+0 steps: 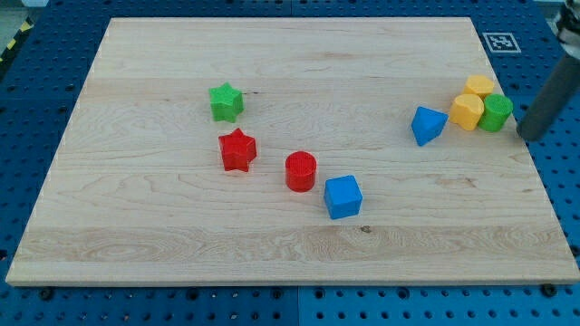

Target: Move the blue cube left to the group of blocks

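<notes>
Wood board (272, 244) — blue pegboard (45, 54) surround.

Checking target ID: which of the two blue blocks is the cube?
The blue cube, lower centre beside the red cylinder. The other blue block is wedge-like, near the yellow blocks at right.

No readable words, brand names or numbers are showing anywhere on the pale wooden tabletop (181, 263) or on the coloured blocks; the only sign is a small white square tag with a black fiducial pattern (499, 42), lying on the blue perforated base just beyond the tabletop's corner at the view's top right, and it is carrying no letters or digits
</notes>
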### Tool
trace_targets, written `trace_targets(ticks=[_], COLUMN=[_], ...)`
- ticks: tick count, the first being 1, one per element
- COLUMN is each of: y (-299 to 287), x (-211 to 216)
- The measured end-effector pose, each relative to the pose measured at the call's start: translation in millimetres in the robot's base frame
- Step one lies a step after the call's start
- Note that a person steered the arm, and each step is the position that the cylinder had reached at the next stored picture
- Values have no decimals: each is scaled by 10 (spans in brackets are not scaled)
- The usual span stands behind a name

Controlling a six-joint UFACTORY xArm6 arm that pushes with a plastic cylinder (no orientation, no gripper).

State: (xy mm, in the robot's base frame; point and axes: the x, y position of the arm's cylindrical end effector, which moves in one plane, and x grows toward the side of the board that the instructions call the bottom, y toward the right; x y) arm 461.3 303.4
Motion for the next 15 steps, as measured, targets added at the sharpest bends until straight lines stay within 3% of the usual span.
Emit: trace_targets(ticks=[2,5,6,8,11,15], y=[-603,-2626,-2999,-2924,-2133,-1623], x=[990,1182,1184,928,819,166])
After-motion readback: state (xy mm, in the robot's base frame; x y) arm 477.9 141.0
